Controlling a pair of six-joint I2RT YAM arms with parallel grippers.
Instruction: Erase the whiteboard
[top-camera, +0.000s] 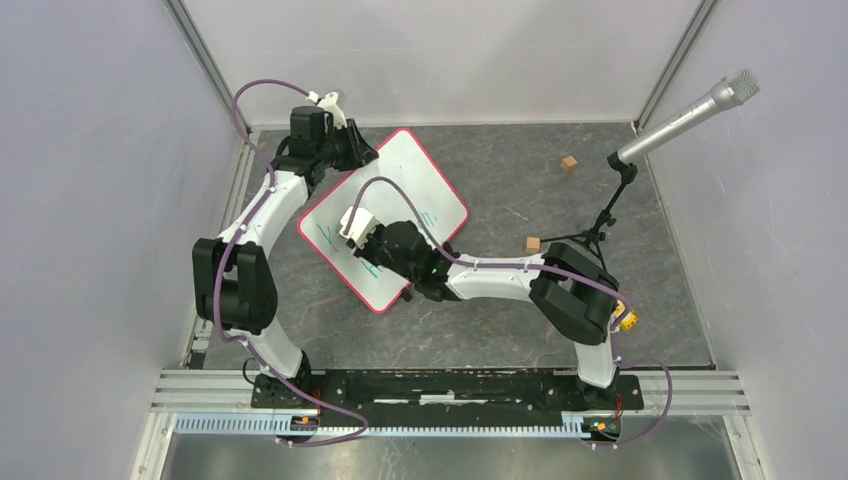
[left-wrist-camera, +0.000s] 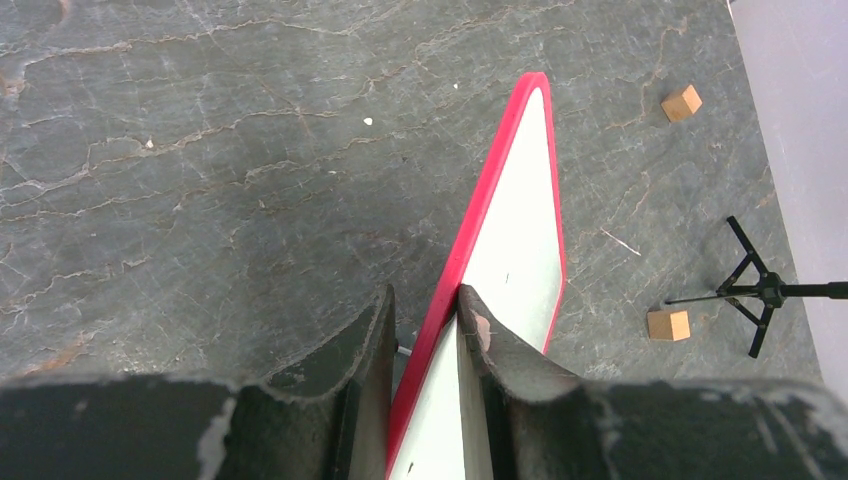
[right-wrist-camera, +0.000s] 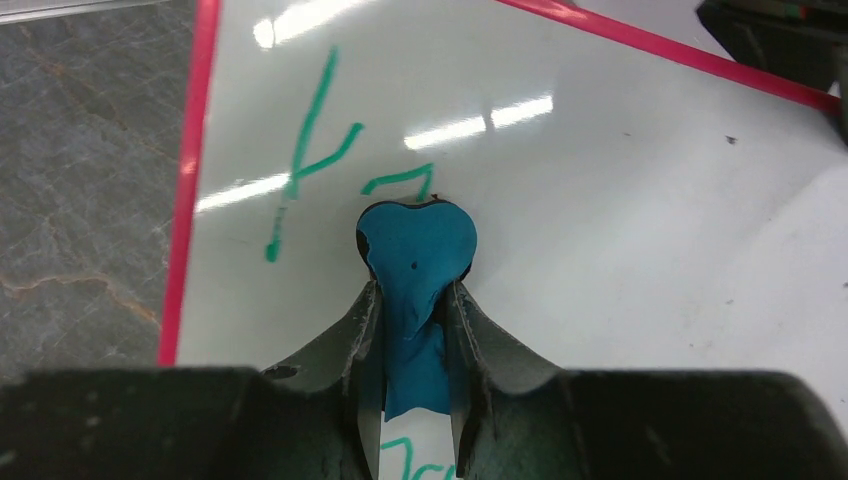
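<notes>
The whiteboard (top-camera: 420, 185) is held at a tilt above the tabletop (top-camera: 500, 160), turned like a diamond, in the left-middle part between the two arms. It is not clean: green writing (right-wrist-camera: 310, 150) stands on the face, some strokes just ahead of the wiper and to its left, and one more piece close under the right tool. The wide area to the right of the wiper looks white, only with small dark specks. I judge that the erasing is in progress and a good part is left to do.

The right tool (right-wrist-camera: 415, 288) is closed narrow on a blue wiper (right-wrist-camera: 418, 245), which is pressed against the board face. The left tool (left-wrist-camera: 425, 300) pinches the red rim at the far corner, one finger on each side, as if to keep the board steady.

No container shows in any view. Around the board there are only two small wooden cubes (top-camera: 568, 164), a microphone on a stand (top-camera: 690, 115) and a yellow object by the right arm.
</notes>
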